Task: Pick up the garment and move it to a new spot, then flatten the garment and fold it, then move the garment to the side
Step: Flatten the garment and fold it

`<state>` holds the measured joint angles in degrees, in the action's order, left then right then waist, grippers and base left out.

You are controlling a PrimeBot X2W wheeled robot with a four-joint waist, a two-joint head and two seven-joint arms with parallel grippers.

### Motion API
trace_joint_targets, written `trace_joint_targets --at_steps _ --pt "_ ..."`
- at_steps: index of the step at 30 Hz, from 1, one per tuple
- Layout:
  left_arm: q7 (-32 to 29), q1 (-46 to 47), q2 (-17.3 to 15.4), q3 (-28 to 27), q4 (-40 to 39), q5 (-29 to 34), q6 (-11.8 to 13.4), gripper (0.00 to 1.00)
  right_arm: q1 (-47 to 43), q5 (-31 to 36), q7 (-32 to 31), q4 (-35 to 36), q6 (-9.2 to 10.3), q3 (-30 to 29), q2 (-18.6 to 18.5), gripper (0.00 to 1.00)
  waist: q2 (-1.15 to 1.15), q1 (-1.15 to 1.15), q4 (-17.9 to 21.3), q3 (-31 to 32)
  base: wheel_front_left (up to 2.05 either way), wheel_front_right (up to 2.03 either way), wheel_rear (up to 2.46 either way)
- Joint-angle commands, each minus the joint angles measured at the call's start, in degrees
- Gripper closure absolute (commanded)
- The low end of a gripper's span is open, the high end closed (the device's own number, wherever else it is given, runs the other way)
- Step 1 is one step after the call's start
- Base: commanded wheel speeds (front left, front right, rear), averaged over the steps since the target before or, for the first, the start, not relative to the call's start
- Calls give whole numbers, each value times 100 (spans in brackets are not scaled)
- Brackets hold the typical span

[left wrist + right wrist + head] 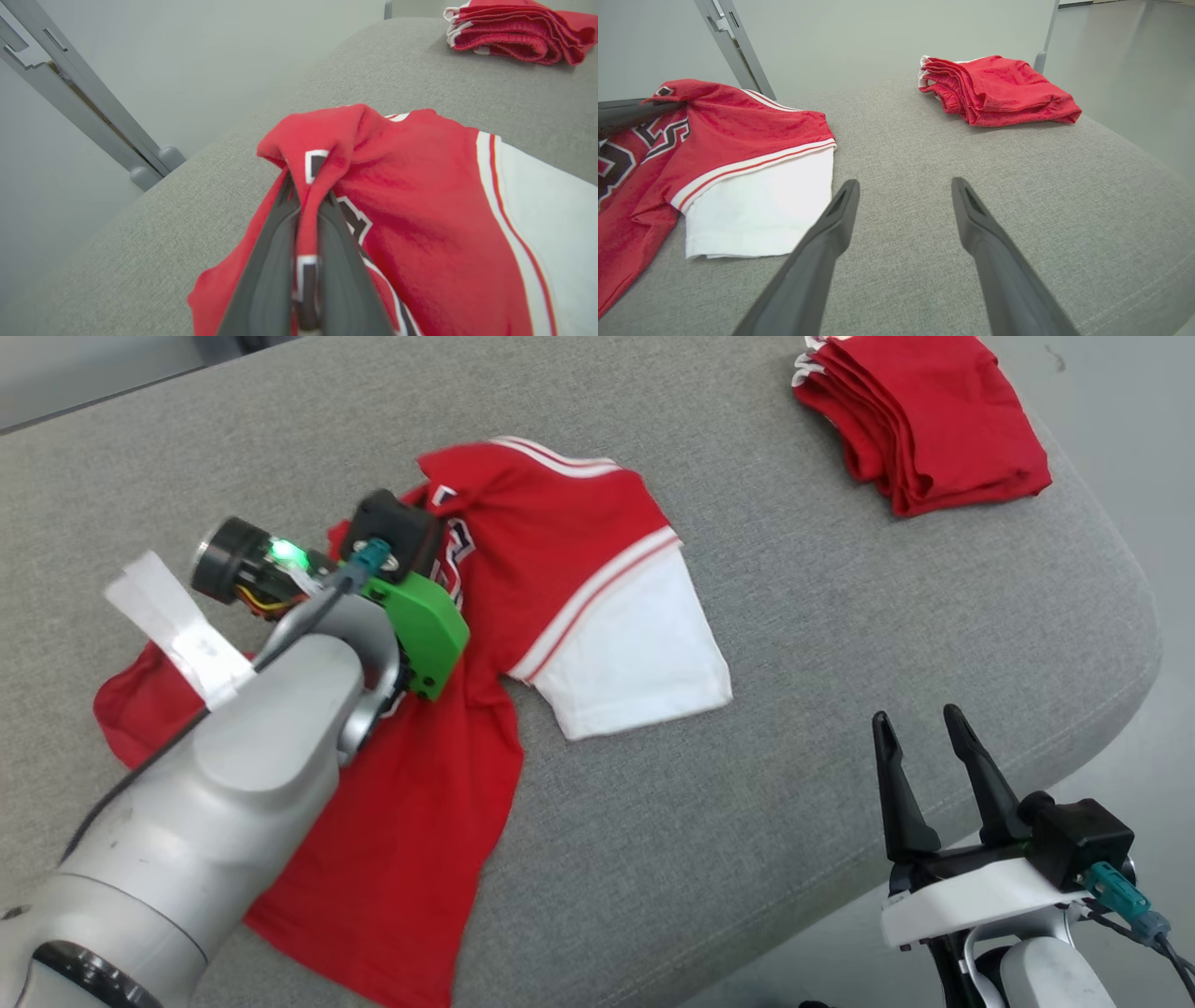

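Left tool (306, 189) is clamped on a raised fold of the red-and-white garment (420, 196), which lies spread on the grey fabric tabletop (794, 644). Its black, white-edged lettering is creased and unreadable. Right tool (920, 723) hovers at the tabletop's edge, fingers apart. A folded red stack (934, 420) sits in the far corner, with a pale grey wall (187, 56) beyond.

Seen from the head, the left forearm (233, 756) covers the middle of the garment (560, 551), so the chest lettering (355, 221) can't be read whole, and the hem runs off the bottom edge. The left gripper (308, 191) has its tips buried in a pinched fold of cloth. The folded red stack (924, 420) is clipped by the top edge.
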<state>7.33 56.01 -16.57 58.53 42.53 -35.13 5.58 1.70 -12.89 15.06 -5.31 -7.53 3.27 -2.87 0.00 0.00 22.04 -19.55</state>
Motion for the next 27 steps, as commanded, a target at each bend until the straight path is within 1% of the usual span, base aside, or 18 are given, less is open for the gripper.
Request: trace_joint_targets --at_steps 1,2,3,6,8,12,14,16,17,21,25,26,27 --pt "110 121 -10 -31 229 8 -12 71 55 55 14 -20 10 21 -5 0 0 0 34 -27 0 0 0" --pt "161 166 6 -30 382 16 -50 61 53 58 14 -28 10 29 -4 0 0 0 41 -21 0 0 0" --pt "230 205 47 -77 549 -44 -89 0 39 70 14 -39 10 36 -4 0 0 0 48 -4 0 0 0" --pt "443 185 176 -224 856 -212 -192 0 -59 100 14 -61 10 -21 -7 0 0 0 19 94 0 0 0" --pt "589 56 271 -365 938 -346 -214 0 -139 125 14 -72 10 -87 -5 0 0 0 -48 196 0 0 0" --pt "758 -317 388 -804 707 -653 -63 0 -260 206 14 -15 10 -267 -5 0 0 0 -272 461 0 0 0" --pt "793 -532 365 -1121 314 -665 68 0 -295 283 14 42 10 -341 -5 0 0 0 -417 596 0 0 0" --pt "786 -952 276 -1455 -225 -502 287 0 -325 390 14 116 10 -410 -6 0 0 0 -580 730 0 0 0" --pt "783 -1238 235 -1670 -550 -435 410 0 -326 441 14 158 10 -434 -5 0 0 0 -656 794 0 0 0" --pt "785 -2270 158 -2362 -1708 -21 715 0 -317 647 14 340 10 -522 -7 0 0 0 -971 1062 0 0 0" --pt "785 -3382 197 -2921 -2648 488 851 0 -353 864 14 498 10 -594 -6 0 0 0 -1316 1325 0 0 0" --pt "786 -3616 234 -3030 -2807 605 857 0 -371 898 14 520 10 -627 -7 0 0 0 -1395 1406 0 0 0" --pt "784 -3942 264 -3188 -2972 740 921 0 -411 932 14 540 10 -642 -23 0 0 0 -1476 1495 0 0 0"
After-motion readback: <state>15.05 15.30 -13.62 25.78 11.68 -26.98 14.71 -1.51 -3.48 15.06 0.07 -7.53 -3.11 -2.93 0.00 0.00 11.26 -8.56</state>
